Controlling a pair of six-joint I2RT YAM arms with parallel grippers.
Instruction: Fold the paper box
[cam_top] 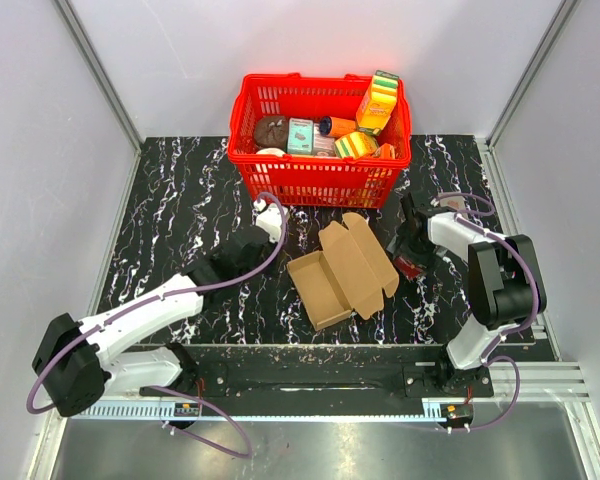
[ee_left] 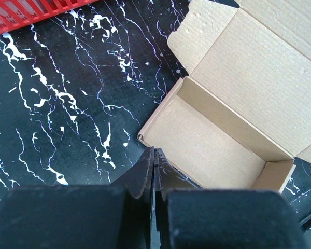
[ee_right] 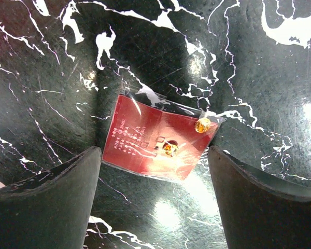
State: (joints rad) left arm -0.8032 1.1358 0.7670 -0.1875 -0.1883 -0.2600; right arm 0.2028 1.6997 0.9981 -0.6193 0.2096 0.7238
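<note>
The paper box (cam_top: 345, 270) lies open on the black marble table. Its tray with raised walls is at the near left. Its lid and flaps are spread flat toward the far right. In the left wrist view the box (ee_left: 238, 104) fills the right side. My left gripper (ee_left: 154, 153) is shut and empty, its tips just short of the tray's near corner. It sits left of the box in the top view (cam_top: 272, 224). My right gripper (ee_right: 153, 153) is open and hovers over a small red packet (ee_right: 155, 142), right of the box (cam_top: 412, 250).
A red plastic basket (cam_top: 320, 182) with several colourful boxes and snacks stands at the back, just beyond the paper box. Its corner shows in the left wrist view (ee_left: 20, 15). The red packet (cam_top: 408, 268) lies close to the box's right flap. White walls enclose the table.
</note>
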